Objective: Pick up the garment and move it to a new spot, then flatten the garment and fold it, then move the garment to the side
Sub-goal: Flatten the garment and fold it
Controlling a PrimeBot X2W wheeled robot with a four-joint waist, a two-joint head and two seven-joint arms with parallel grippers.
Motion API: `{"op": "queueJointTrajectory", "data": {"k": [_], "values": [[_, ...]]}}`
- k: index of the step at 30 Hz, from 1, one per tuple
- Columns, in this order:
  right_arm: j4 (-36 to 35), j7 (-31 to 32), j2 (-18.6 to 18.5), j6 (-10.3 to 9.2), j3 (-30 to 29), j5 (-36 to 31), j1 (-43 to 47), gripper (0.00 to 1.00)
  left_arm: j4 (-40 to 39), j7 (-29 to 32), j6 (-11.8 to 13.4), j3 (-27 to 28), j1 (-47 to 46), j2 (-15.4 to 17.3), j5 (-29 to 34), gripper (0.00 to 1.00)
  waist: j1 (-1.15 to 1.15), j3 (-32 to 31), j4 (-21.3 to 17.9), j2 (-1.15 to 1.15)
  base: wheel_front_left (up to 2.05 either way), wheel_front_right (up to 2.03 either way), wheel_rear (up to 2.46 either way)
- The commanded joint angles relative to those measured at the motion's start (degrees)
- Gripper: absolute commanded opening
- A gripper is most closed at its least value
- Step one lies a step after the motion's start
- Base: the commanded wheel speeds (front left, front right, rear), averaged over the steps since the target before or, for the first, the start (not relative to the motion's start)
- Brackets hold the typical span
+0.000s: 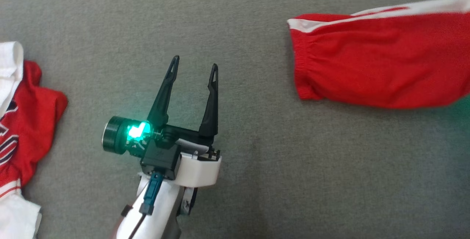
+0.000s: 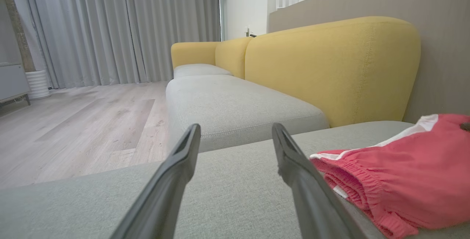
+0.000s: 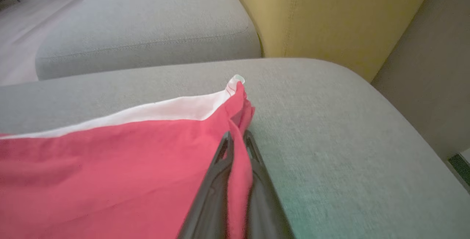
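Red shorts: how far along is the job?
Done: picking up, moving and flattening. In hand: the folding. The right gripper has its fingers shut on a corner of the red shorts, which lie on the grey sofa cushion. The left gripper is open over bare cushion, apart from the cloth. Left: finishing the fold, setting aside.

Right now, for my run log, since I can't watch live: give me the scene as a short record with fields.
surface: grey cushion of a sofa with a yellow backrest
garment: red shorts with white trim, lying on the cushion, right side of the head view
left claw: open, holding nothing, over bare cushion beside the shorts
right claw: shut on an edge of the shorts, near a corner
other item: red and white top, crumpled at the left edge of the head view
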Motion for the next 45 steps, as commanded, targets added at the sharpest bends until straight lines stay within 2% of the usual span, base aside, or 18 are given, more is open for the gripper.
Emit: {"op": "queueJointTrajectory", "data": {"k": [1, 6, 11, 16, 18, 21, 22, 23, 24, 28, 34, 39, 45], "values": [[-3.26, -1.15, -1.04, -0.04, 0.89, -0.85, -1.56, 0.0, -1.4, -0.28, -0.54, 2.02, -0.44, 0.77, 0.86, 1.0, 0.0, -0.38, -0.65, 0.0, 0.0, 0.0, 0.0], [-12.6, -0.97, 0.63, -0.04, 2.11, -1.63, -2.44, 0.0, -0.59, -0.28, -1.26, 2.13, 0.17, 0.94, 1.27, 1.0, 0.0, -1.35, -0.77, 0.0, 0.0, 0.0, 0.0], [-24.13, 2.41, 2.37, -0.04, 2.94, -2.86, -0.86, 0.0, 0.05, -0.28, -1.83, 2.07, 0.56, 0.83, 1.22, 1.0, 0.0, -2.17, 0.2, 0.0, 0.0, 0.0, 0.0], [-33.09, 7.1, 7.64, -0.04, 4.57, -5.32, 2.25, 0.0, 0.58, -0.28, -2.18, 1.69, 0.96, 0.56, 0.87, 1.0, 0.0, -2.69, 1.66, 0.0, 0.0, 0.0, 0.0], [-34.04, 8.24, 9.07, -0.04, 5.23, -5.84, 2.89, 0.0, 0.67, -0.28, -2.24, 1.56, 0.99, 0.5, 0.8, 1.0, 0.0, -2.73, 1.98, 0.0, 0.0, 0.0, 0.0], [-34.59, 11.07, 13.3, -0.04, 7.43, -7.74, 4.85, 0.0, 0.84, -0.28, -2.41, 1.03, 0.87, 0.3, 0.47, 1.0, 0.0, -2.87, 3.39, 0.0, 0.0, 0.0, 0.0], [-34.35, 11.72, 14.54, -0.04, 8.2, -8.26, 5.57, 0.09, 0.89, -0.28, -2.44, 0.86, 0.78, 0.24, 0.34, 1.0, 0.0, -2.95, 3.95, 0.0, 0.0, 0.0, 0.0], [-34.09, 12.08, 15.79, -0.04, 8.76, -8.51, 6.3, 0.86, 0.88, -0.28, -2.43, 0.75, 0.75, 0.19, 0.23, 1.0, 0.0, -3.07, 4.4, 0.0, 0.0, 0.0, 0.0], [-33.9, 12.19, 16.82, -0.04, 9.14, -8.58, 7.06, 1.0, 0.92, -0.28, -2.46, 0.59, 0.78, 0.14, 0.11, 1.0, 0.0, -3.3, 4.94, 0.0, 0.0, 0.0, 0.0], [-34.46, 9.09, 18.82, -0.04, 6.67, -9.64, 9.34, 1.0, 1.06, -0.28, -2.34, 0.55, 1.59, 0.03, -0.39, 1.0, 0.0, -4.54, 6.13, 0.0, 0.0, 0.0, 0.0], [-35.16, 2.52, 19.11, -0.04, -2.57, -16.08, 13.18, 1.0, 1.06, -0.28, -2.05, 1.38, 3.72, -0.03, -0.67, 1.0, 0.0, -7.24, 6.0, 0.0, 0.0, 0.0, 0.0], [-34.01, -2.06, 20.79, -0.04, -10.84, -19.16, 18.32, 1.0, 0.93, -0.28, -1.93, 2.08, 5.31, -0.06, -0.66, 1.0, 0.0, -9.77, 6.26, 0.0, 0.0, 0.0, 0.0], [-33.98, -4.7, 22.1, -0.04, -14.67, -22.35, 25.33, 1.0, 1.02, -0.28, -0.98, 5.03, 9.1, -0.08, -1.37, 1.0, 0.0, -14.22, 5.34, 0.0, 0.0, 0.0, 0.0]]}}
